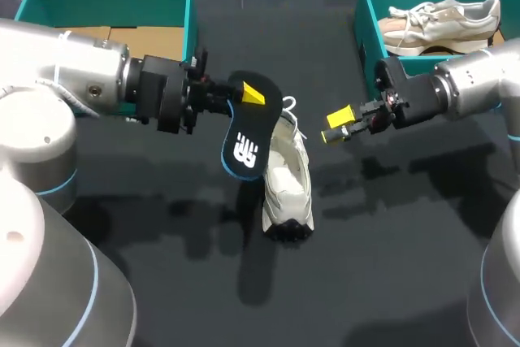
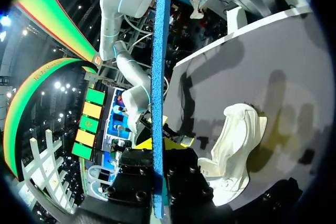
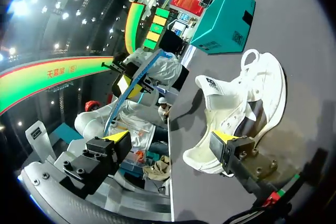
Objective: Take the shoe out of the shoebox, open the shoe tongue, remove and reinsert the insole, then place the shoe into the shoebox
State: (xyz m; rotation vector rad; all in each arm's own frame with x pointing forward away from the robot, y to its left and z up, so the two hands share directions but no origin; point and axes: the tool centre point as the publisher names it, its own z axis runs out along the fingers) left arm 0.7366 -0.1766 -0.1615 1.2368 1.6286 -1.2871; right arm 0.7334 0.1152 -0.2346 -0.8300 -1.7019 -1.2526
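Two teal cardboard shoeboxes stand at the far edge of the dark table (image 1: 390, 266). The left teal shoebox (image 1: 191, 18) holds brown cardboard (image 1: 134, 38). The right teal shoebox (image 1: 367, 14) holds one beige lace-up sneaker (image 1: 443, 20). One white lace-up sneaker (image 1: 288, 180) lies on the table between the arms. The left gripper (image 1: 248, 95) is clenched on the single black foam insole with a blue edge (image 1: 246, 142). The insole carries a white logo and hangs just beside that sneaker. The right gripper (image 1: 337, 126) hangs released, near the sneaker's other side.
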